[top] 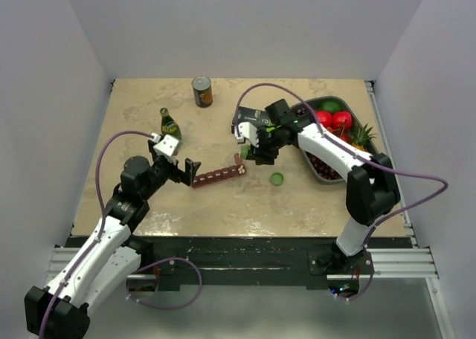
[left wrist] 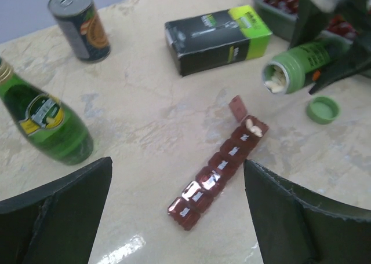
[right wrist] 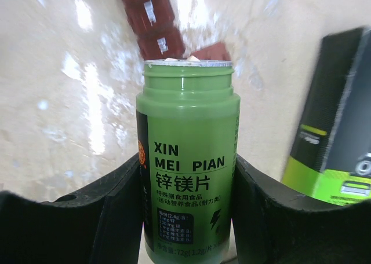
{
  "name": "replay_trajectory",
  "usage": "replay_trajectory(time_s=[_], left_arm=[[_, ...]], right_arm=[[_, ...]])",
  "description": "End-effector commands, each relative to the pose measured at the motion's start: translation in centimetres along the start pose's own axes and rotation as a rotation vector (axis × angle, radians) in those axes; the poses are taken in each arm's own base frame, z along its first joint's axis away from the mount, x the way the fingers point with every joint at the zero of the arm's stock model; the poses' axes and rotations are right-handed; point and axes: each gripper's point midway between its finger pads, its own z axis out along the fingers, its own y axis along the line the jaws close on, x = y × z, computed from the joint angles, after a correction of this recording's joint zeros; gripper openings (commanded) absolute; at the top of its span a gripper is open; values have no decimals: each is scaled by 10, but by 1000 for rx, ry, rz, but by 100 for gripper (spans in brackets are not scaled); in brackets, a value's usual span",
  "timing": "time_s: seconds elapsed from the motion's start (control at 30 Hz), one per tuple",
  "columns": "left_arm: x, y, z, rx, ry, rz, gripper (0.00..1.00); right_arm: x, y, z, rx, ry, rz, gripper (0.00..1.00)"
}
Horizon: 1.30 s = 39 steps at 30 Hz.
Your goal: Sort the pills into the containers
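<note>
The right gripper [right wrist: 186, 171] grasps an uncapped green pill bottle [left wrist: 297, 66], tipped toward the maroon containers [left wrist: 215, 172]. The left gripper [top: 190, 169] hangs released, jaws wide, beside them.

Beige marble table [top: 238, 212] — pale walls [top: 238, 27].

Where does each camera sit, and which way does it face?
Top external: above and behind, looking down on the beige table; left arm and right arm show.
Left wrist: left arm, facing the long maroon plastic pill strip; open left gripper frames it.
Right wrist: right arm, looking along the right gripper shut on the green plastic pill bottle.
Shared: both wrist views show strip and bottle.
</note>
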Motion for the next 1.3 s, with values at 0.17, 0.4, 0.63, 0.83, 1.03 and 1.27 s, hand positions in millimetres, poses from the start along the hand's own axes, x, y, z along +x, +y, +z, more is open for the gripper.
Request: replay_trajectory(time_s=[0.17,0.4,0.63,0.83,1.03,1.27], left_arm=[[-72,-79,-30,444,-399,-100,100],[-113,-118,-39,654,-530,-313,99],[-132,-132,-11,581,-559,-403,99],[-149,-132,-5,563,-606,-488,100],[-156,-138,7,560,-608,-536,100],[-132,-154,6,628,-577,-437,99]], right_arm=[[-101,41,-112,-208,-740,78,2],[-133,61,-150,-276,-1016,169,2],[-133,64,-152,-247,-1036,172,2],[-131,64,-147,-242,-1027,176,2],[-129,62,-141,-235,-1013,181,2],[-119,48,-136,-179,-958,182,2]])
